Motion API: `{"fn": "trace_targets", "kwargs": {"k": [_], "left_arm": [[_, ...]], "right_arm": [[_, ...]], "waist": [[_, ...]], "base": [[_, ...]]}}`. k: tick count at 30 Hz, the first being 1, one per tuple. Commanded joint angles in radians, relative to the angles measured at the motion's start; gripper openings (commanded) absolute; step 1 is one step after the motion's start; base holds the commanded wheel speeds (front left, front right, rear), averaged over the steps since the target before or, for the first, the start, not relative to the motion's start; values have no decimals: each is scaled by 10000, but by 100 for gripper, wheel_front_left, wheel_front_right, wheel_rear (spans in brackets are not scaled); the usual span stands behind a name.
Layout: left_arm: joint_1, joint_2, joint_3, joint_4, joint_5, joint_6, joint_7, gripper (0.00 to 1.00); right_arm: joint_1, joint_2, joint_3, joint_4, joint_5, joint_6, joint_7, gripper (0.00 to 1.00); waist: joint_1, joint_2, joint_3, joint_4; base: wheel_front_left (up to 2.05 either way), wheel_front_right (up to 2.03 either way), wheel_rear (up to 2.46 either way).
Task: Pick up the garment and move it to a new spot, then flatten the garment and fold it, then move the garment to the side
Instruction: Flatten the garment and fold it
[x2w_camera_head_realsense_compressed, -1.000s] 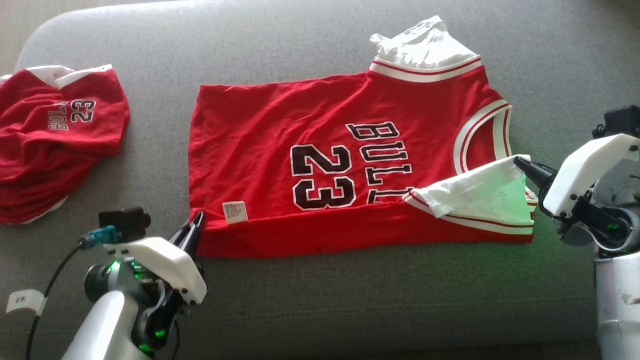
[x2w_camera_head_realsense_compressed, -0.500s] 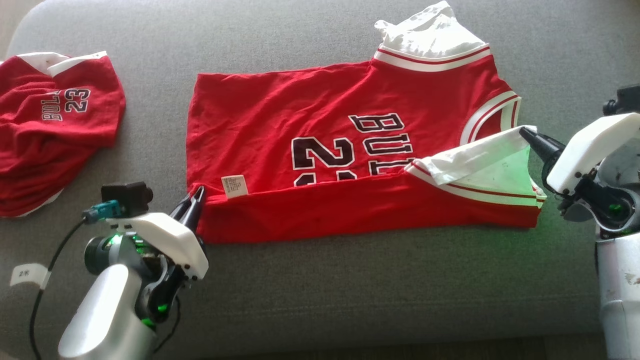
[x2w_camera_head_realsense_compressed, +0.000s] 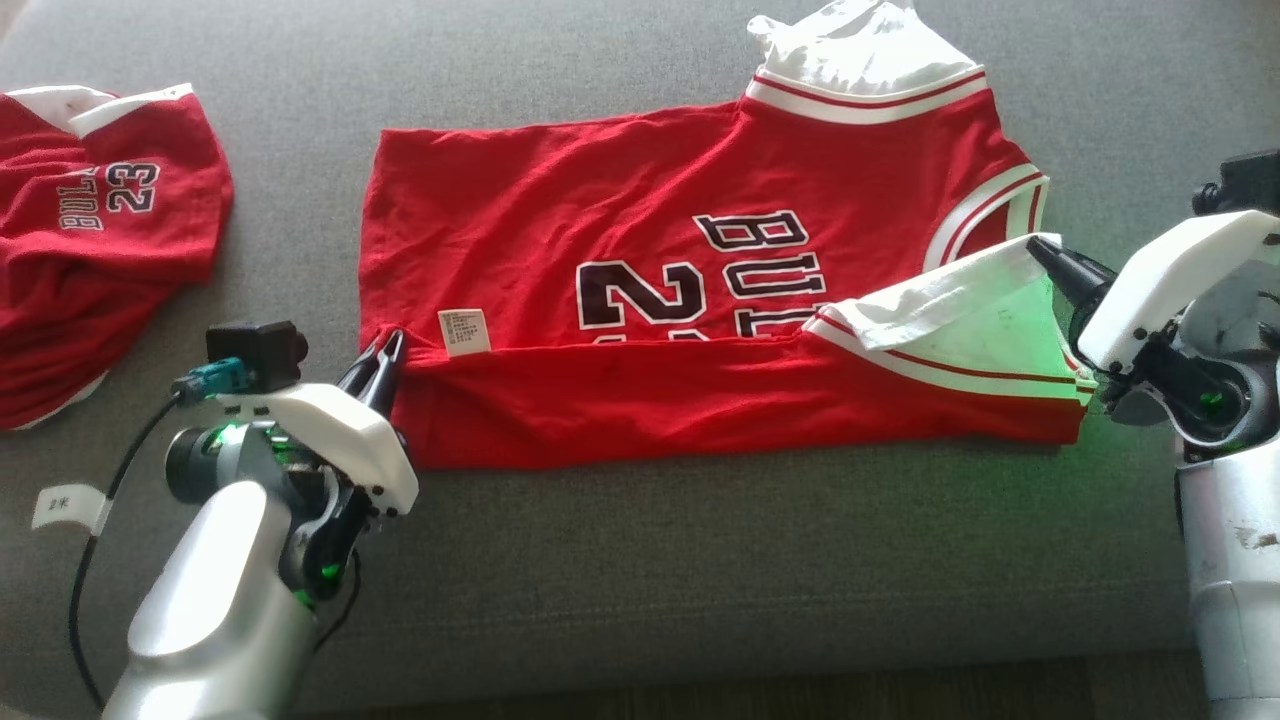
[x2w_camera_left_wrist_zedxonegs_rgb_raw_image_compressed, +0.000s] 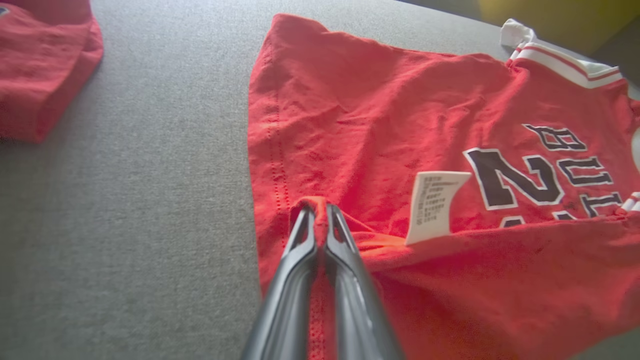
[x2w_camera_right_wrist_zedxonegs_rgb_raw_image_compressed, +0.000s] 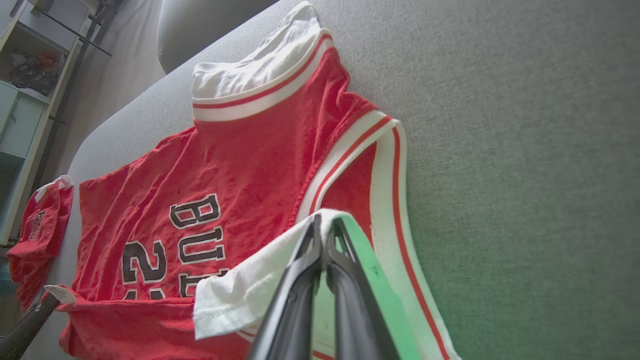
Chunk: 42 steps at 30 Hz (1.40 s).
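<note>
The near edge of the red jersey (x2w_camera_head_realsense_compressed: 640, 230) has been carried farther over, now hiding half the black "23". It lies creased on the grey woven sofa (x2w_camera_head_realsense_compressed: 700, 580), left gripper (x2w_camera_head_realsense_compressed: 390, 342) clamped on its hem corner, right gripper (x2w_camera_head_realsense_compressed: 1037, 247) on its white sleeve, both angled low. A second jersey (x2w_camera_head_realsense_compressed: 90, 240) lies crumpled at the left.

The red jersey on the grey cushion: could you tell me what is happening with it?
The robot is folding the red Bulls jersey on the grey cushion. Its left gripper is shut on the hem corner, its right gripper on the white sleeve edge, with the near side doubled over the print. A second jersey lies crumpled at left.
</note>
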Motion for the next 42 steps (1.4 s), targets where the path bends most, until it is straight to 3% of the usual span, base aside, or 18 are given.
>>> {"fn": "trace_targets", "kwargs": {"k": [1,2,3,4,5,12,18,24,30,35,42], "left_arm": [[-532,234,332,-111,76,-44,-172,0],[-595,239,303,-1,111,-47,-205,0],[-648,239,286,109,136,-41,-244,39],[-696,243,288,225,185,29,-322,86],[-744,259,277,344,270,117,-421,100],[-881,213,164,919,631,435,-1164,100],[-844,117,344,875,832,870,-2464,100],[-15,-52,863,-464,1141,1505,-2979,100],[1553,-525,1607,-3060,2101,2041,-2993,100],[2805,-928,1984,-4265,2852,2081,-2994,100],[3763,-1369,1961,-3794,3364,1929,-2995,100]], "right_arm": [[-420,-137,197,-270,114,-2,-80,0],[-441,-143,203,-223,125,-2,-88,0],[-471,-149,161,-183,97,-2,-182,26],[-515,-138,116,-154,81,-2,-313,99],[-565,-90,29,-93,110,-2,-437,100],[-797,55,-347,183,34,-2,-1469,100],[-587,69,-437,-74,-64,-2,-2797,100],[594,-2,313,-1510,-628,-2,-4470,100],[2225,337,554,-2992,-1124,-2,-6501,100],[3366,665,609,-3712,-2675,-2,-7885,100],[4252,1220,585,-3778,-3491,-2,-8429,100]], "waist": [[0,0,89,-6],[0,0,118,-4],[0,0,148,-4],[0,0,180,-3],[0,0,205,-7],[0,0,212,21],[0,0,-149,77],[0,0,-734,104],[0,0,-1279,140],[0,0,-1537,86],[0,0,-1667,-43]], "base": [[0,0,0],[0,0,0],[0,0,0],[0,0,0],[0,0,0],[0,0,0],[0,0,0],[0,0,0],[0,0,0],[0,0,0],[0,0,0]]}}
